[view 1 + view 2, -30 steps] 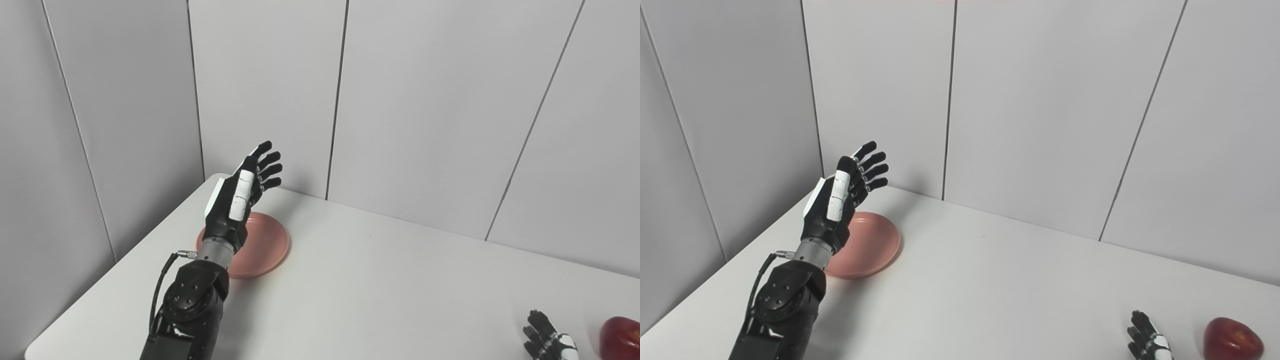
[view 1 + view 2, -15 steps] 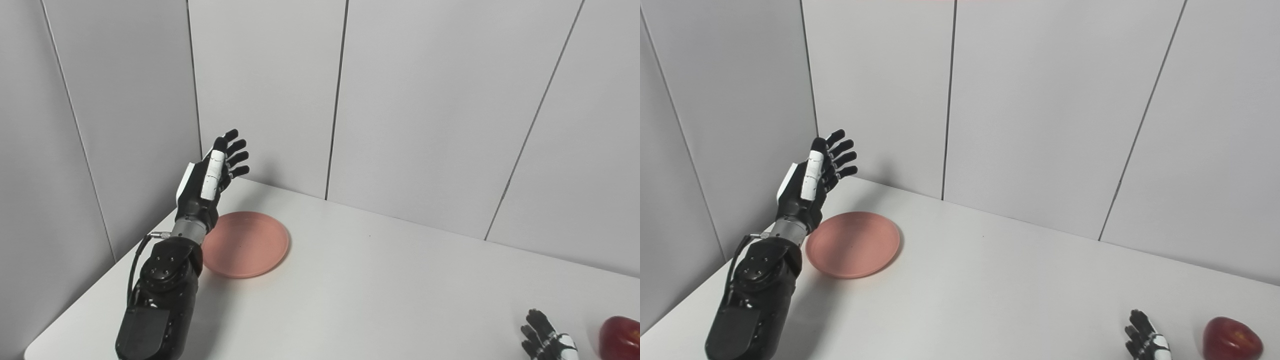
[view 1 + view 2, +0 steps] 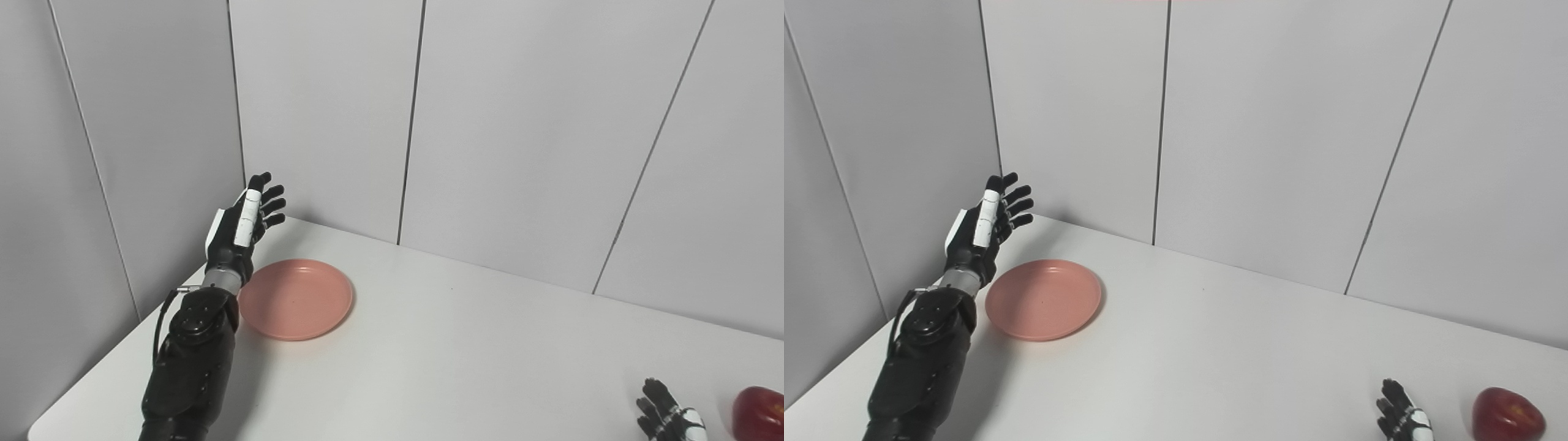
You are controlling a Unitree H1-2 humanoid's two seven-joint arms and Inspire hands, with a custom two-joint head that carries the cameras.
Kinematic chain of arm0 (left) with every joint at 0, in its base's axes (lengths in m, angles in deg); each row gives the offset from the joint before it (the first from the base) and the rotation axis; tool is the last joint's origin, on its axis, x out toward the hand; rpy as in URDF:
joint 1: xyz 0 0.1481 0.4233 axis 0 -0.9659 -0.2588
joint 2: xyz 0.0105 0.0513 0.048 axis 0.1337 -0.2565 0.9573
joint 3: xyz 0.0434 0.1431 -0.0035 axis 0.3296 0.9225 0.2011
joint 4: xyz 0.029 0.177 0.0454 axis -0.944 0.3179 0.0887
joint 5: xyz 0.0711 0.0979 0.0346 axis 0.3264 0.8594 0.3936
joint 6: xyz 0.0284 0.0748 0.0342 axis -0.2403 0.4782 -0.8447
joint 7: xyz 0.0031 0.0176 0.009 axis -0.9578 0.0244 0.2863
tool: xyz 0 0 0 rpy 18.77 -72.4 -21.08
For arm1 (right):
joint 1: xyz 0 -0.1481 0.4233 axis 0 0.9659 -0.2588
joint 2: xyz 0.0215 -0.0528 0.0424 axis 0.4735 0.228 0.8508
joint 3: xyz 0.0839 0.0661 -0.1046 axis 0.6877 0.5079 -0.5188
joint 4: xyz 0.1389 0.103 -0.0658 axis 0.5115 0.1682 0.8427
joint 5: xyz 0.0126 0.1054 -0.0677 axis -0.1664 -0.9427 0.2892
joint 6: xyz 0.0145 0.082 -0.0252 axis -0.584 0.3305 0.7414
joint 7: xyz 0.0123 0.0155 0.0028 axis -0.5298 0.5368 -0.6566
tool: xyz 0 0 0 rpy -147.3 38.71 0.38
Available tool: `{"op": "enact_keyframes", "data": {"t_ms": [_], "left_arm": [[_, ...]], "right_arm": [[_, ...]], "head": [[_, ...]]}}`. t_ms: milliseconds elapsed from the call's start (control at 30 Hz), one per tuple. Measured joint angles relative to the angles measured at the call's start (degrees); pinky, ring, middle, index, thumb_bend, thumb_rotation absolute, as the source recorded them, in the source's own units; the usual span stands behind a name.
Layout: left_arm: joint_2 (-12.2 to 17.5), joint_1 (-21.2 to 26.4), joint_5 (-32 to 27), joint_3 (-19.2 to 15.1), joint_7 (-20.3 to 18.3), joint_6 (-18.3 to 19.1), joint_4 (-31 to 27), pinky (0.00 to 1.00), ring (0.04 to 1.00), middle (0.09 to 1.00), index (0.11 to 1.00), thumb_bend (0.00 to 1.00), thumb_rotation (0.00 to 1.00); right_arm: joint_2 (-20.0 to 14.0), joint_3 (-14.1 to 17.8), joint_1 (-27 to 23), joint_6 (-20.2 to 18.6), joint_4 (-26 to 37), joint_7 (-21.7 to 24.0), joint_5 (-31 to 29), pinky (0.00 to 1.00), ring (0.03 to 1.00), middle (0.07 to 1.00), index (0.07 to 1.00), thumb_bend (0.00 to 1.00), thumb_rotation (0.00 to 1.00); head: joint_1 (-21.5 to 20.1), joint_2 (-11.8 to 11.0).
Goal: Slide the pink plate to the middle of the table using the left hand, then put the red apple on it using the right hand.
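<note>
The pink plate (image 3: pixel 296 297) lies flat on the white table (image 3: pixel 441 355) near its far left corner. My left hand (image 3: pixel 240 226) is raised just left of the plate's far rim, open, fingers spread and pointing up toward the wall, holding nothing. It does not touch the plate. The red apple (image 3: pixel 1508 414) rests at the bottom right, cut by the frame edge in the left eye view. My right hand (image 3: pixel 1401 419) sits low on the table just left of the apple, open, only its fingers showing.
Grey wall panels (image 3: pixel 508 122) close the table off at the back and left. The table's left edge (image 3: pixel 116 355) runs just beside my left forearm. A wide white stretch of tabletop lies between plate and apple.
My left hand has swung from above the plate to its left side and dropped a little, uncovering the whole plate. The plate, apple and right hand have stayed put.
</note>
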Motion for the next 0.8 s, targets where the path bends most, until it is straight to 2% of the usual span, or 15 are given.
{"op": "enact_keyframes", "data": {"t_ms": [367,500,633,800], "left_arm": [[1.2,3.3,-1.6,-2.3,-0.4,-6.5,13.6,0.85,0.798,0.824,0.865,0.98,0.93],[2.3,3.7,-2.3,-2.8,-0.4,-7.8,16.8,0.84,0.801,0.829,0.863,0.97,0.94],[3.7,4.5,-2.2,-2.5,-0.4,-9.7,21.1,0.79,0.812,0.83,0.856,0.97,0.93],[4.3,4.8,-2.3,-2.6,-0.4,-11.3,23.8,0.82,0.846,0.844,0.872,0.95,0.92]], "right_arm": [[0.4,-0.1,0.2,0.0,0.5,-0.2,0.0,1.0,0.954,0.949,0.887,0.71,1.0],[0.4,-0.1,0.3,0.0,0.5,-0.2,0.0,1.0,0.956,0.947,0.883,0.7,1.0],[0.4,-0.1,0.3,0.0,0.5,-0.2,0.0,1.0,0.951,0.943,0.878,0.7,1.0],[0.4,-0.1,0.4,0.0,0.6,-0.2,0.0,1.0,0.951,0.944,0.88,0.69,1.0]], "head": [[-0.2,0.3],[-0.2,0.3],[-0.2,0.3],[-0.4,0.4]]}}
